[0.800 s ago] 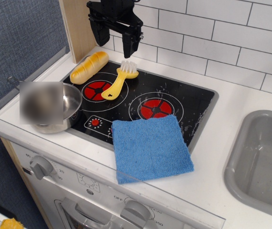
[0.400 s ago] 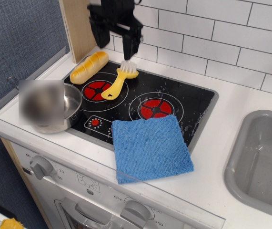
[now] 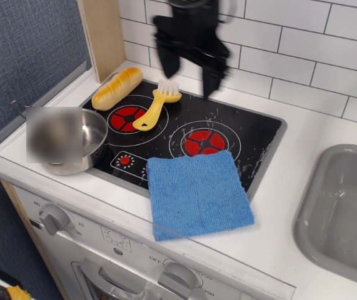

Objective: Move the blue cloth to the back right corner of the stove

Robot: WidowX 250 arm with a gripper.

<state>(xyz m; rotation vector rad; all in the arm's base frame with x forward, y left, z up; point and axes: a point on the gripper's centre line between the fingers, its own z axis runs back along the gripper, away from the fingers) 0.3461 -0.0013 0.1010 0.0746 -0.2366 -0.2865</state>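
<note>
My jaws hang spread and empty above the stove. The blue cloth overhangs the front edge; a shallow pinch could drag it off, or I could clip the yellow brush.

- my gripper blurred, jaws apart, above stove back edge
- blue cloth flat at stove's front right corner, overhanging the worktop
- yellow brush, bread roll back left

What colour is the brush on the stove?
Yellow handle, white bristles; seen in the observation.image view.
</note>
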